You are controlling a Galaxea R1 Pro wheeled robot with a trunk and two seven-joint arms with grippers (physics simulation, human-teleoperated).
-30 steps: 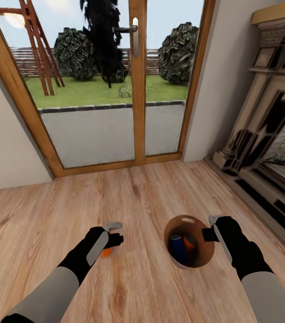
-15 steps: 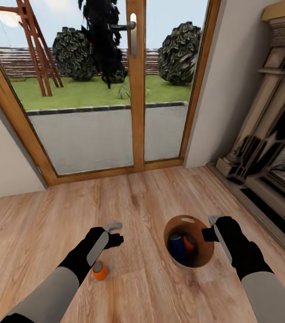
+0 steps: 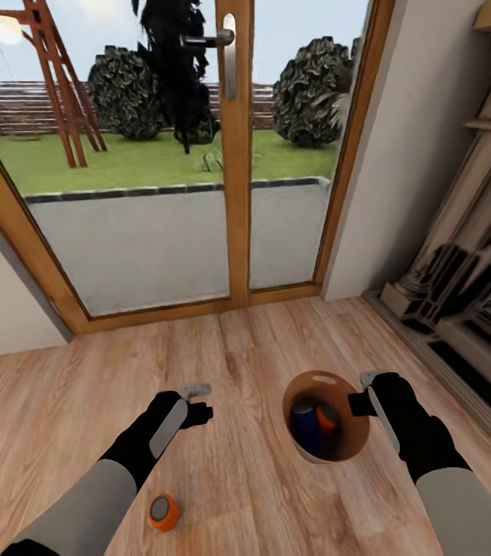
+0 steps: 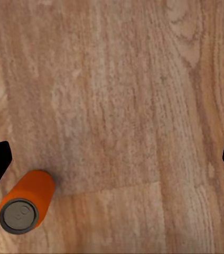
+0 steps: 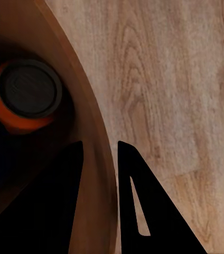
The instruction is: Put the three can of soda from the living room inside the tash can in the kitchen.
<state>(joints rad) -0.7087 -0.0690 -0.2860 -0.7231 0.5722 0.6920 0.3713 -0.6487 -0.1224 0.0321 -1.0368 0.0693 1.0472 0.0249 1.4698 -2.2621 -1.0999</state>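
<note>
The small orange soda can with a grey top has fallen from the spread, empty left tool onto the wood-plank floor, while the right tool pinches the round coppery-brown bin's rim, carrying two cans

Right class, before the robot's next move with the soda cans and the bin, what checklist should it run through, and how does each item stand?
1. Dark blue cylindrical can inside the round coppery-brown bin: ok.
2. Orange grey-topped can inside the bin: ok.
3. Third can inside the bin: not ok; the loose orange can is on the light wood plank floor beside the left arm.
4. Left claw free to pick: ok, open and empty.
5. Right claw gripping the bin's wall: ok, one finger on either side.
6. Loose orange can standing upright: ok.
</note>
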